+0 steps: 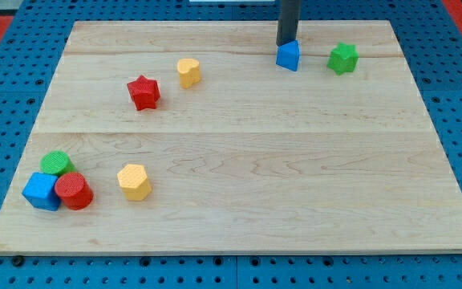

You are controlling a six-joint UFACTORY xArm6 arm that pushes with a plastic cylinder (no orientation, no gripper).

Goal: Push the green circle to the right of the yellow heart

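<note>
The green circle (54, 163) sits near the view's bottom left, touching a blue cube (41, 191) and a red circle (74, 191). The yellow heart (188, 72) lies in the upper middle-left of the board. My tip (285, 43) is at the view's top, right of centre, touching the top-left edge of a blue triangular block (289, 55). The tip is far from both the green circle and the yellow heart.
A red star (143, 92) lies just left and below the yellow heart. A yellow hexagon (135, 181) sits right of the bottom-left cluster. A green star (343, 58) lies at the upper right. The wooden board (255, 160) rests on a blue pegboard.
</note>
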